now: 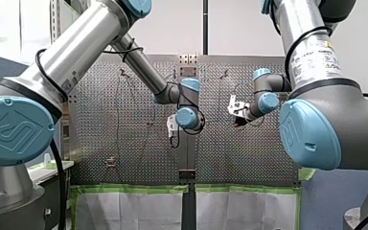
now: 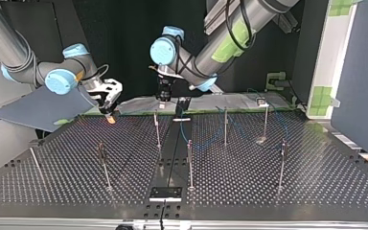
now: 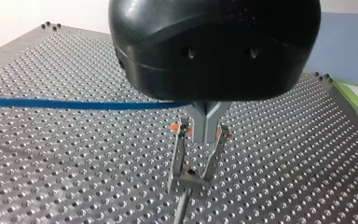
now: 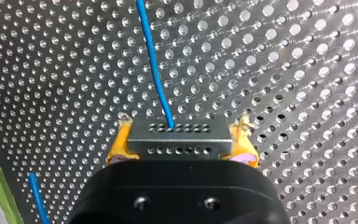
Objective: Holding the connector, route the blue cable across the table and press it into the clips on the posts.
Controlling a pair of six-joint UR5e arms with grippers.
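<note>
Yellow pads [image 4: 120, 142] of my right pincer [image 4: 182, 140] clamp the two ends of a grey connector [image 4: 179, 133] in the right wrist view. The connector is a small block with rows of holes. The blue cable [image 4: 154, 60] leaves its far face and runs straight ahead over the perforated desk [image 4: 284, 70]. A second short stretch of blue cable lies beside the pincer's black body.

In the left wrist view, my left pincer [image 3: 190, 179] reaches down with short grey fingers [image 3: 179, 149] held together. Their tips sit at the open end of a forked clip on top of a post [image 3: 182, 210]. I cannot tell whether they touch it. The blue cable comes in from one side, level above the desk, and disappears behind the pincer's black housing.

In the top view, my right arm enters at the left and its pincer hangs low over the far part of the desk, an orange-yellow tip showing. My left pincer hangs near the centre strip, apart from the right one. Upright posts stand across the desk, and the cable loops among those in the right half.

In the front view, both pincers hang over the middle of the desk, one on each side of the centre seam and not touching. The cable is too thin to follow there.
</note>
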